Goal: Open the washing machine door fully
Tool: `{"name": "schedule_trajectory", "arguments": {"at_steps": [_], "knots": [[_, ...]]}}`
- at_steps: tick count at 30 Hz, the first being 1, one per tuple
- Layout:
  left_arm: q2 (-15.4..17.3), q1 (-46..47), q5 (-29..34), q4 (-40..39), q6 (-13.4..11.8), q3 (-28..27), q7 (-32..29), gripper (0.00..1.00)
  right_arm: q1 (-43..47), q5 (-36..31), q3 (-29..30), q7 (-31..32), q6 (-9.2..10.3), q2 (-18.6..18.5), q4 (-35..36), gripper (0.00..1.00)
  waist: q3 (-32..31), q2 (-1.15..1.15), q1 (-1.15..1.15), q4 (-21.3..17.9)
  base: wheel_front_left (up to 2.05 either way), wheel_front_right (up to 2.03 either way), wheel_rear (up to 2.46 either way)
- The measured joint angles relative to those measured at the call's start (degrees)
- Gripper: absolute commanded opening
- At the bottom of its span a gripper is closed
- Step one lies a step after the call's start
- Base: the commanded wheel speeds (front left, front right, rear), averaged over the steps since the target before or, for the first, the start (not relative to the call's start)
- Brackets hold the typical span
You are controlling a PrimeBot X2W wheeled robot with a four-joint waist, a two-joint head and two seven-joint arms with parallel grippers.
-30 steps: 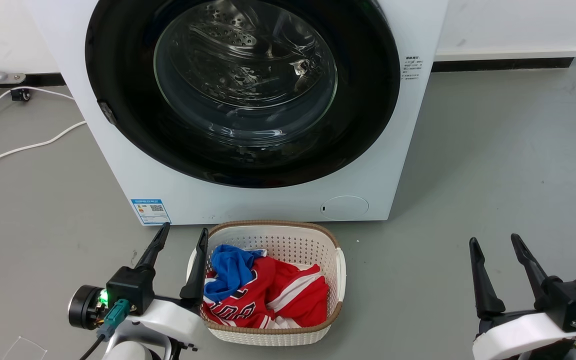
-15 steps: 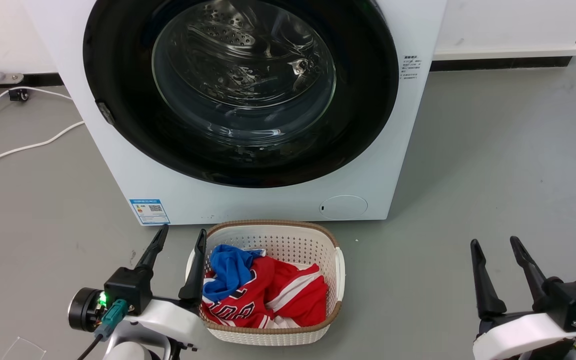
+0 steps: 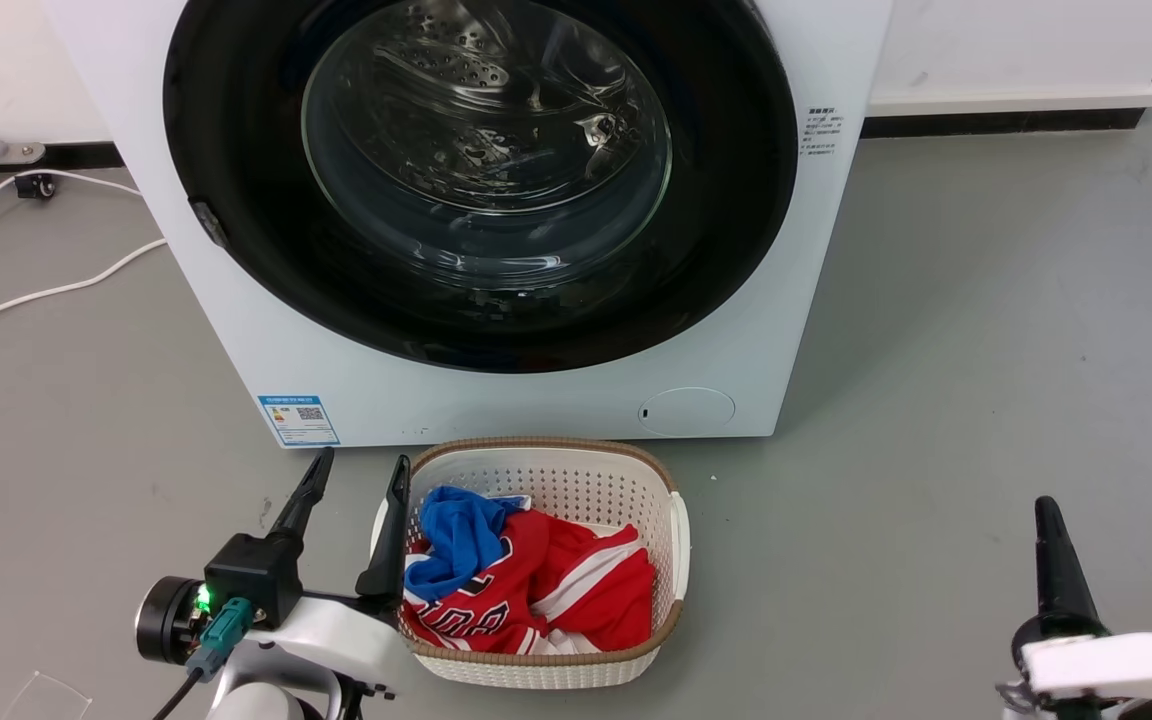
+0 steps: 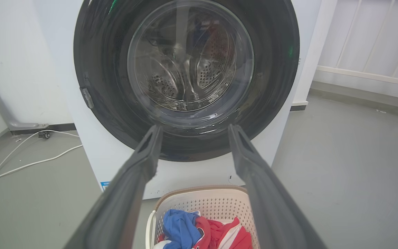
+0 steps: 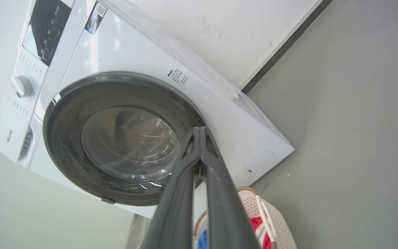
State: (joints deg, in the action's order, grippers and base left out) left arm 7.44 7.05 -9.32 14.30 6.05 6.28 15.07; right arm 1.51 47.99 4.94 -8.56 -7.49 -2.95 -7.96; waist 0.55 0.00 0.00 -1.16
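The washing machine door (image 3: 726,200) is a round glossy black ring with a bulging glass window, lying shut flat against the white machine, with a small latch tab (image 3: 211,222) on its left edge. My left gripper (image 3: 361,460) is open at the lower left, fingers pointing toward the machine, well short of the door (image 4: 275,69). In the left wrist view the left gripper (image 4: 195,129) holds nothing. My right gripper (image 3: 1048,510) sits low at the right, far from the door (image 5: 67,138). The right wrist view shows that gripper (image 5: 199,130) shut and empty, its fingers pressed together.
A white laundry basket (image 3: 546,455) with red and blue clothes (image 3: 536,590) stands on the grey floor right before the machine, beside my left gripper. A white cable (image 3: 36,295) trails on the floor at the left. A white wall with a dark baseboard (image 3: 996,125) runs behind.
My right gripper has shut and rolled, so one finger now shows in the head view, lower than before. The left gripper and the door have stayed put.
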Motion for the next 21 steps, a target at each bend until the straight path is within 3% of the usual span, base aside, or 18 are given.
{"name": "schedule_trajectory", "arguments": {"at_steps": [3, 6, 9, 16, 21], "knots": [[-0.21, 0.00, 0.09, -0.03, -0.01, -0.20, 0.00, 1.00, -1.88, 20.06, -0.45, -0.26, 0.00, 0.01, -3.27, 0.00, -0.05, 0.00, 0.00, 0.04, 0.00, 0.00, 0.00], [-0.37, 0.00, 0.16, -0.10, -0.01, -0.38, 0.00, 1.00, -4.21, 33.16, -0.19, 0.52, 0.01, 0.04, -5.24, 0.00, 0.14, 0.00, 0.00, 0.12, 0.00, 0.00, 0.00], [-0.44, 0.03, 0.46, -0.30, -0.01, -0.51, 0.00, 1.00, -7.90, 40.54, 1.21, 2.03, 0.01, 0.03, -7.23, 0.00, 0.59, 0.00, 0.00, 0.20, 0.00, 0.00, 0.00], [-0.81, 1.83, 0.97, -1.45, 0.01, 0.02, 0.00, 1.00, -20.79, 45.42, 3.05, 6.69, 0.01, -2.86, -14.99, 0.00, 3.00, 0.00, 0.00, 1.10, 0.00, 0.00, 0.00], [-1.09, 3.80, 1.12, -2.82, 0.32, 0.86, 0.00, 1.00, -33.59, 47.43, 3.18, 10.89, 0.01, -7.72, -22.28, 0.00, 6.14, 0.00, 0.00, 2.26, 0.00, 0.00, 0.00]]}}
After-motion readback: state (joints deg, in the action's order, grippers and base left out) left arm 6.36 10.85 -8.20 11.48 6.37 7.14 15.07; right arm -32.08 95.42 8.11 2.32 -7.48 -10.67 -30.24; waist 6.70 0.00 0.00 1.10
